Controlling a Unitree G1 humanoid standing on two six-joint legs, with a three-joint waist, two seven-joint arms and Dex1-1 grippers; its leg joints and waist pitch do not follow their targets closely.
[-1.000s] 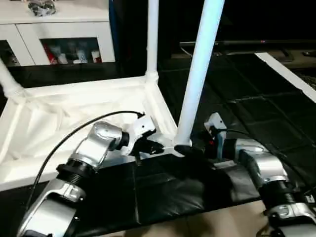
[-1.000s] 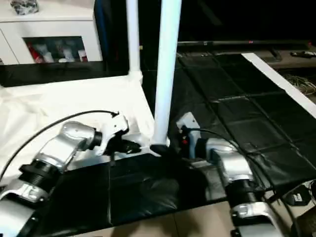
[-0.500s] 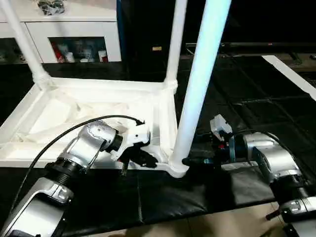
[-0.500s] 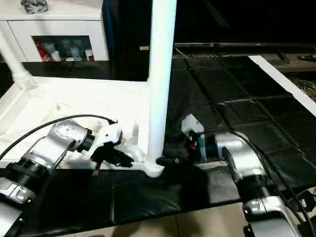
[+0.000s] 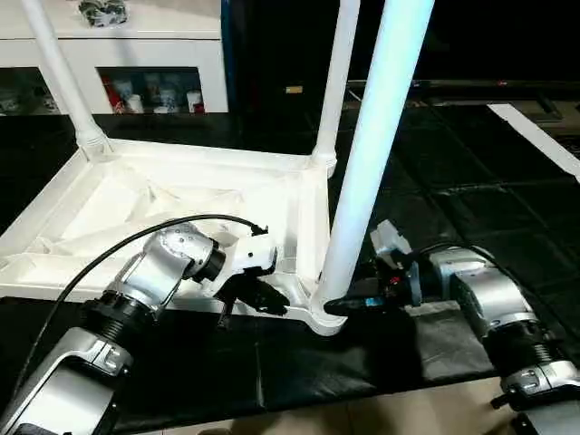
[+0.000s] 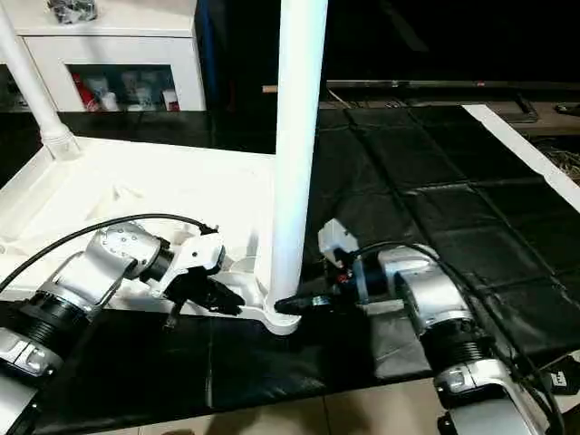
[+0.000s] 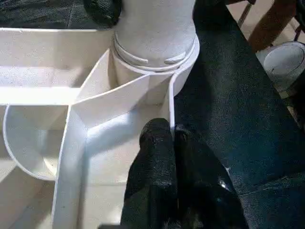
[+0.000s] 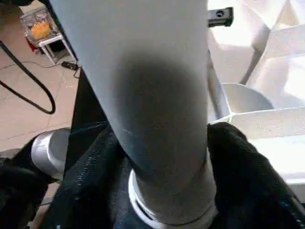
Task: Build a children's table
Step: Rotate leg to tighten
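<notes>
We are pinching the white ribbed plastic tabletop's [image 5: 136,195] wall with our left gripper [image 7: 172,138], fingers pressed together. At three o'clock of the tall white tubular leg [image 5: 367,172], our right gripper [image 8: 157,157] is straddling its base, fingers closing.

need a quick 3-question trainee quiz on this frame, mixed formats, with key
1. True or false: the tabletop lies underside up.
2. How many legs stand in corner sockets in the head views? A) one B) three C) four
3. Which gripper straddles the base of the near leg?

Key:
1. True; its ribs face up.
2. B.
3. The right gripper, one finger on each side. The left gripper is shut, its fingertips at the tabletop's edge wall.
</notes>
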